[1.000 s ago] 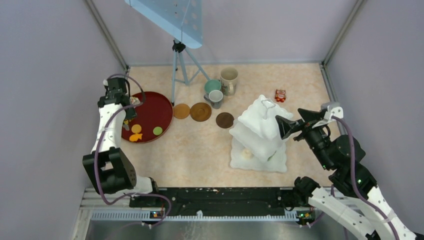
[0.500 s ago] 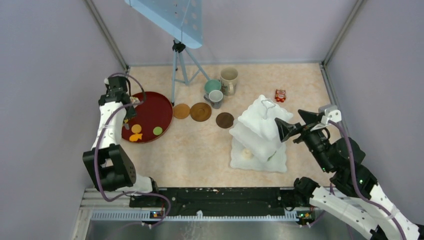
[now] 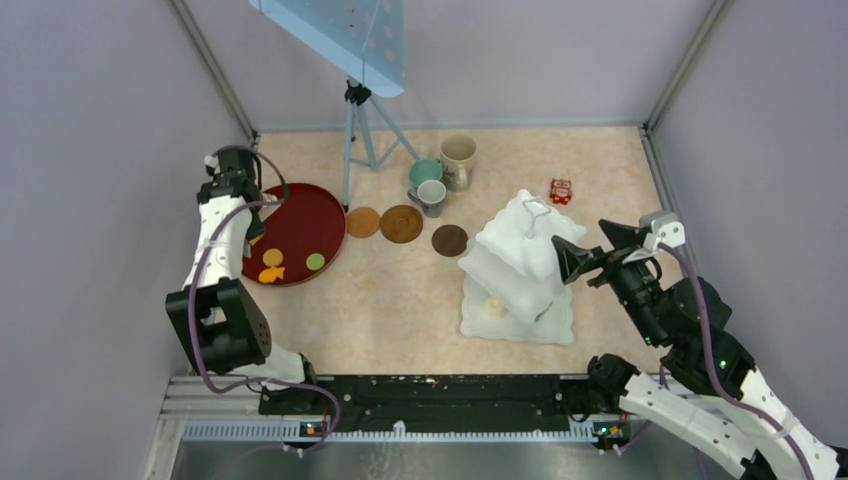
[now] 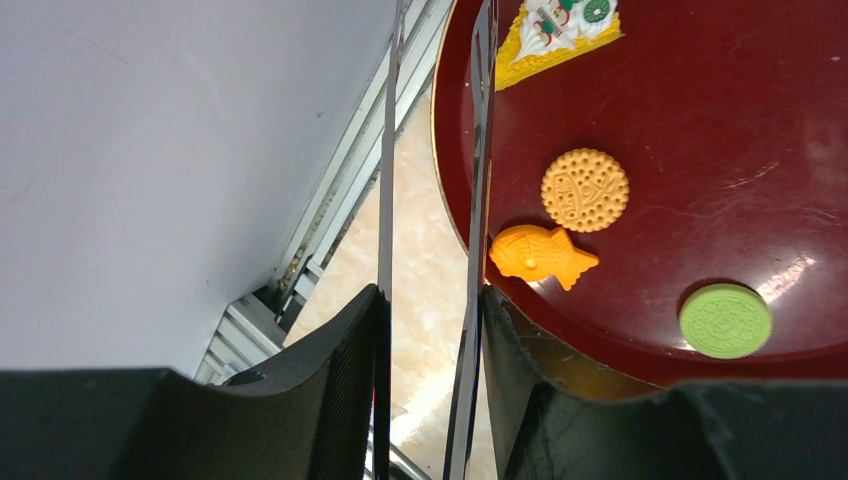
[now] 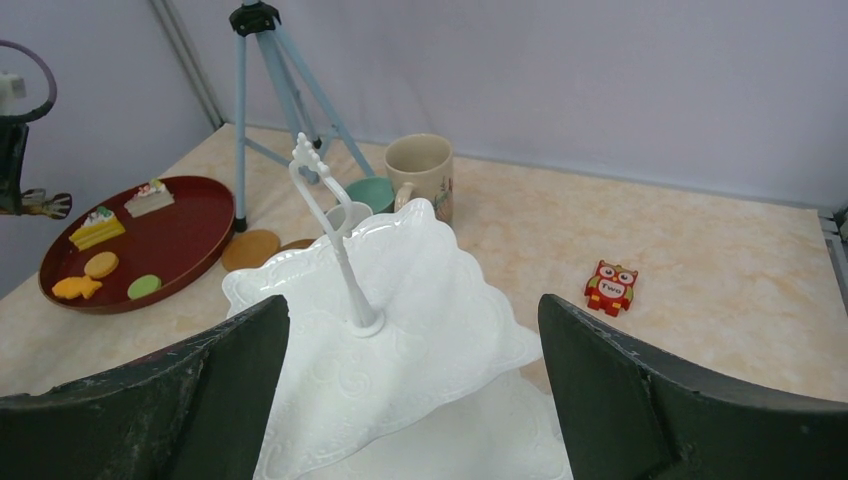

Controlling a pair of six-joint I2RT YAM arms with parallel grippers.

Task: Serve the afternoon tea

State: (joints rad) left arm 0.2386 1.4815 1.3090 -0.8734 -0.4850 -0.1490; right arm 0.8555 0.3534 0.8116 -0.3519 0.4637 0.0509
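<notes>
Left wrist alone: left gripper [image 4: 425, 400] clenched on thin metal tongs [image 4: 478, 200]. Both blades run between the fingers toward 12 o'clock, one over the rim of the dark-red tray [image 4: 760, 140], the other outside it. Too thin to make out from overhead.

In the tray: round orange cookie [image 4: 585, 189], fish-shaped cookie [image 4: 541, 255] just at its 7 o'clock, green cookie [image 4: 725, 320] toward 4 o'clock, yellow cake slice [image 4: 555, 30] at 12 o'clock. Right wrist alone: a second, pale cake slice [image 5: 150, 197] beside the yellow one.

Overhead alone: three brown coasters [image 3: 401, 223] in a row between the tray and the white three-tier stand [image 3: 520, 250], and a small cream cake [image 3: 492, 308] on the stand's bottom tier at 7 o'clock. Mugs bunched at the table's 12 o'clock: tall beige mug [image 3: 458, 158], teal mug [image 3: 425, 172] and small grey mug [image 3: 432, 195], close together. Contents not visible.

Left arm stretched up the table's 9 o'clock side, wrist bent down over the tray's 10 o'clock rim. Right arm reaching toward 11 o'clock from its base. Right gripper [image 5: 412, 310] released and spread wide, at the 3 o'clock side of the stand's top tier. Contact impossible to tell.
</notes>
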